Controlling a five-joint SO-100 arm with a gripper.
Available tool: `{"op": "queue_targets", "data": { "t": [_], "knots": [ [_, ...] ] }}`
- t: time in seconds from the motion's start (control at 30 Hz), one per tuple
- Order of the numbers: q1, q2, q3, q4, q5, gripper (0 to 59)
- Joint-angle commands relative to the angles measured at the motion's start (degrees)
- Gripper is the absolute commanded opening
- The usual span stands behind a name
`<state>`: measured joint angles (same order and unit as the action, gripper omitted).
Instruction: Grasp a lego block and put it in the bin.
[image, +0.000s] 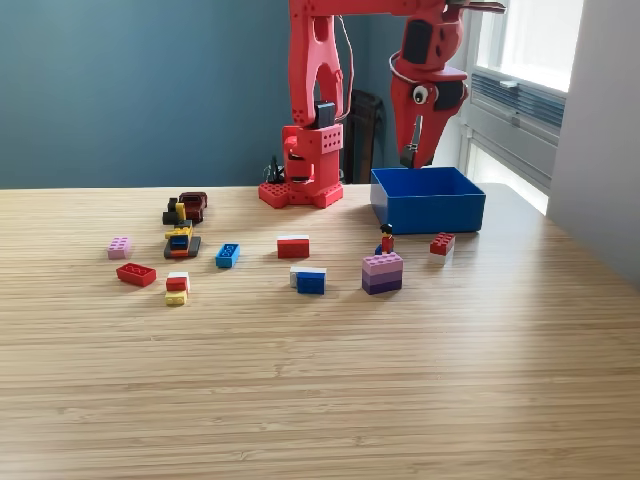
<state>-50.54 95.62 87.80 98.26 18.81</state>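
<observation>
Fingers (412, 153) hang over the bin (428, 205), their gap unclear; no writing readable.

The red arm (318, 90) rises from its base, folds over at the top of the exterior view, and points its end effector (412, 152) straight downward. Its tapered fingers come together at the tips, most likely on something small.

Open bin (428, 212) top unobstructed; blocks (382, 272) just before it.
</observation>
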Motion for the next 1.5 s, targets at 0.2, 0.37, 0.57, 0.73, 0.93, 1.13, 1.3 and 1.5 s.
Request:
{"op": "queue_targets", "data": {
  "t": [0.2, 0.37, 0.57, 0.73, 0.93, 1.13, 1.3, 1.5],
  "knots": [
    [-12.2, 3.7, -3.2, 1.5, 0.8, 0.0],
    [-11.9, -0.1, -8.7, 2.0, -0.1, 0.0],
    [-12.1, -13.8, -18.0, 3.8, 0.5, 0.0],
    [-13.2, -21.0, -21.1, 3.8, 0.4, 0.2],
    [-13.1, -23.7, -21.8, 3.8, -2.3, 18.0],
    [-12.5, -24.1, -21.4, 3.8, -3.7, 29.7],
    [-12.5, -23.6, -22.4, 3.8, -4.0, 26.8],
    [-12.4, -23.4, -25.3, 3.8, -2.2, 13.4]
  ]
}}
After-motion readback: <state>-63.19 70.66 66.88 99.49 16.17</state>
